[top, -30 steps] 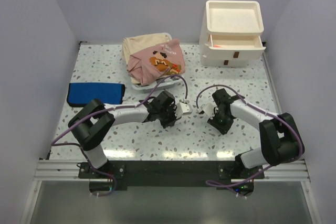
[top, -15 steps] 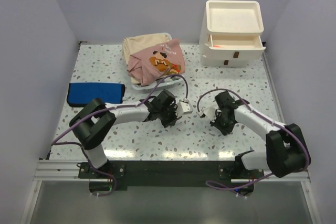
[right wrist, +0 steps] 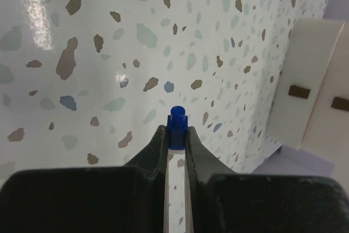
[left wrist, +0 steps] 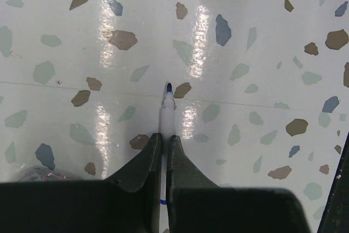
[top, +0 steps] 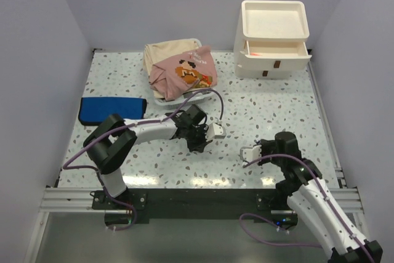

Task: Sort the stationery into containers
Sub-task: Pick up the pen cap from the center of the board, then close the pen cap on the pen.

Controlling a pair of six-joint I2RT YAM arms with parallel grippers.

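Observation:
My left gripper (left wrist: 164, 136) is shut on a slim white pen (left wrist: 167, 107) whose bare blue tip points out over the speckled table; in the top view this gripper (top: 198, 145) hangs near the table's middle. My right gripper (right wrist: 176, 132) is shut on a small blue cap (right wrist: 177, 119), held above the table. From above, the right gripper (top: 265, 148) is near the front right, well apart from the left one. The cream-white drawer unit (top: 274, 35) stands at the back right, its top drawer (top: 274, 48) slightly open; it also shows in the right wrist view as the drawer unit (right wrist: 316, 91).
A clear basket heaped with pink and beige clothes (top: 181, 72) sits at the back centre. A blue pouch (top: 112, 109) lies on the left side of the table. Purple cables loop over both arms.
My right arm has drawn back toward the near edge with its jaws closed on the blue cap, away from the left gripper. The left gripper has shifted only slightly.

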